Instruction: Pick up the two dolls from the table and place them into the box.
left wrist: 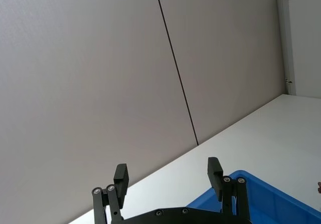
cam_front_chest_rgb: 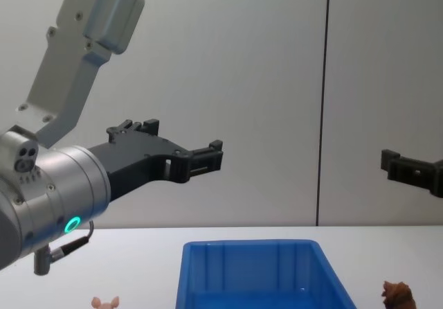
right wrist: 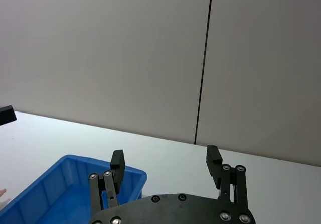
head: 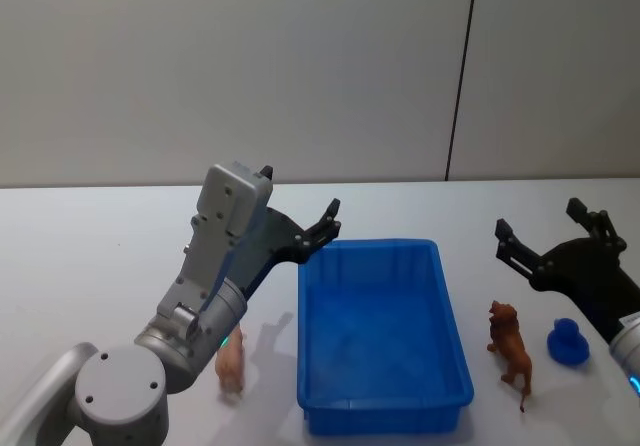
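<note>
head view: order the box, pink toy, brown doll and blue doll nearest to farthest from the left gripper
From the left gripper, raised on the left:
1. box, just beside it
2. pink toy, left of the box
3. brown doll, right of the box
4. blue doll, farthest right

The left arm [cam_front_chest_rgb: 48,184] is brushed silver with rounded cylindrical joints, a pale grey boxy link [cam_front_chest_rgb: 83,39] dotted with small screws, a glowing green ring [cam_front_chest_rgb: 72,224] and a thin grey cable [cam_front_chest_rgb: 66,249]. The left gripper [left wrist: 168,169] and right gripper [right wrist: 165,155] are matte black, with silver screw heads [right wrist: 224,216] at the finger pivots.
</note>
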Action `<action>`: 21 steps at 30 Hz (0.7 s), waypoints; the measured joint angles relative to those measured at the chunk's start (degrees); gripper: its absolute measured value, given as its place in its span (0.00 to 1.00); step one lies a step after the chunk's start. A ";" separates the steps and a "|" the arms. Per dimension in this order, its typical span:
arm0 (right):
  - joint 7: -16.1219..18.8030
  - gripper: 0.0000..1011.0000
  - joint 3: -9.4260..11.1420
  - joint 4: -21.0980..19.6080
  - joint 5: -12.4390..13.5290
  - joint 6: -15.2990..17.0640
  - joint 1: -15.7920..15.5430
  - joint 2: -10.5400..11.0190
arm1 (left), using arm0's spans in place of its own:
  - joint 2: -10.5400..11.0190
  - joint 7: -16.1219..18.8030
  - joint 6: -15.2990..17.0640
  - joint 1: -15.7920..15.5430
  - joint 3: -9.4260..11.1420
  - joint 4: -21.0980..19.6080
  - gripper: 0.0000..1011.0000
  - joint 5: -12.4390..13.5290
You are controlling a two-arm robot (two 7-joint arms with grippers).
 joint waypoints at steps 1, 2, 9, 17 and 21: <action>0.06 0.99 0.04 0.02 0.07 0.06 0.00 0.04 | 0.00 0.00 0.00 0.00 0.00 0.00 0.99 0.00; 0.06 0.99 0.04 0.02 0.07 0.06 0.00 0.04 | 0.00 0.00 0.00 0.00 0.00 0.00 0.99 0.00; 0.81 0.99 1.09 0.56 1.03 2.16 0.08 1.18 | 0.00 0.00 0.00 0.00 0.00 0.00 0.99 0.00; 1.68 0.99 2.72 1.77 1.80 5.33 0.12 3.24 | 0.00 0.00 0.00 0.00 0.00 0.00 0.99 0.00; 2.33 0.99 3.53 2.61 1.87 7.37 0.23 4.33 | 0.00 0.00 0.00 0.00 0.00 0.00 0.99 0.00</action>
